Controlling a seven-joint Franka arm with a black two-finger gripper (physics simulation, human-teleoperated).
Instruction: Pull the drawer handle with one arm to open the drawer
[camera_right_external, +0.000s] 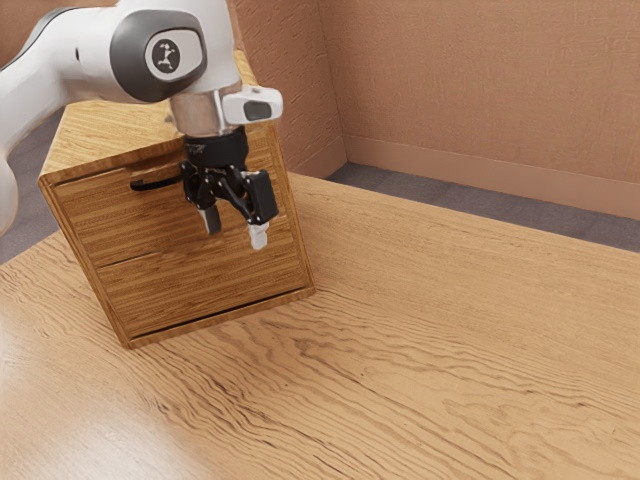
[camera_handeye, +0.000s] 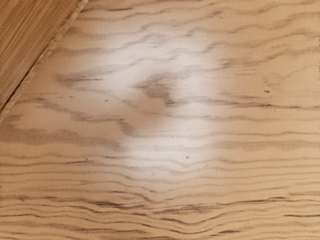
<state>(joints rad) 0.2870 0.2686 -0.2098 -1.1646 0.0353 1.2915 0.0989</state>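
Here's the wooden cabinet (camera_right_external: 100, 130), standing at about ten o'clock on the table (camera_right_external: 450, 350). Its upper drawer (camera_right_external: 105, 210) and lower drawer (camera_right_external: 200, 275) both sit flush with the face, so whatever's inside is hidden from me. The black drawer handle (camera_right_external: 150, 184) runs across the upper drawer front, and its right-hand end disappears behind the hand.

The arm (camera_right_external: 70, 60) comes in from ten o'clock, bent over the cabinet's top, with the wrist turned straight down. The gripper (camera_right_external: 235, 231) hangs in front of the cabinet face, its fingers spread and grasping nothing. The handle is at roughly ten o'clock from the fingertips, and I can't tell whether the hand's body touches it.

In the wrist view, I see table grain (camera_handeye: 200, 150) under the hand, a soft shadow (camera_handeye: 150, 100) on it, and the cabinet's base edge (camera_handeye: 25, 45) cutting across one corner.
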